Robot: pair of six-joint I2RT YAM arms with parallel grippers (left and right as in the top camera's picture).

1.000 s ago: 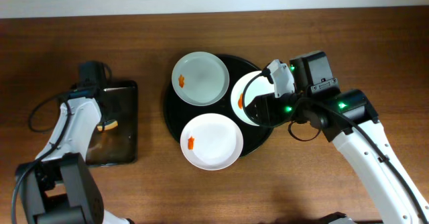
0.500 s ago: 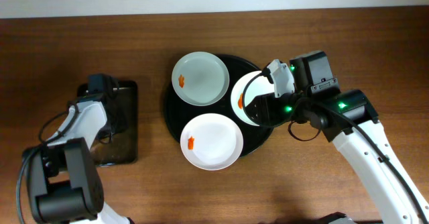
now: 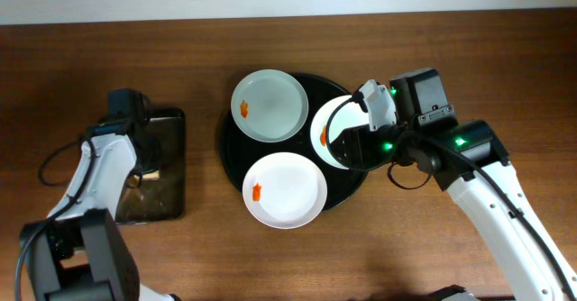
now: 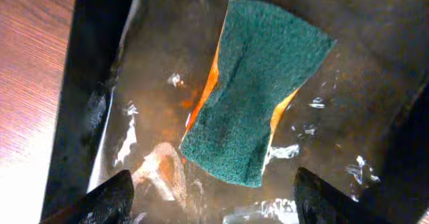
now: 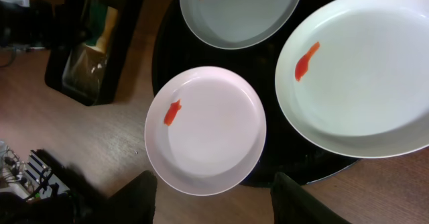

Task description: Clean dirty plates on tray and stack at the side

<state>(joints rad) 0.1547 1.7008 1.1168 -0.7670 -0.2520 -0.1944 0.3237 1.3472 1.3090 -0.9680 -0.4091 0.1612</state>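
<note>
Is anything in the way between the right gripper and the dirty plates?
No, nothing visible. The right gripper hangs open above the plates, with only air between them. The plates lie bare on the tray.

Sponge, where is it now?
In the left wrist view, the green sponge lies in the small black tray at the left, under the open left gripper.

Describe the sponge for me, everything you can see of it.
The sponge is a rectangle pinched at the waist, dark green scouring face up, orange foam showing along its edges. It lies askew on the wet-looking floor of the small tray, touching nothing else. The left pincer hangs open above it, fingers clear of it.
</note>
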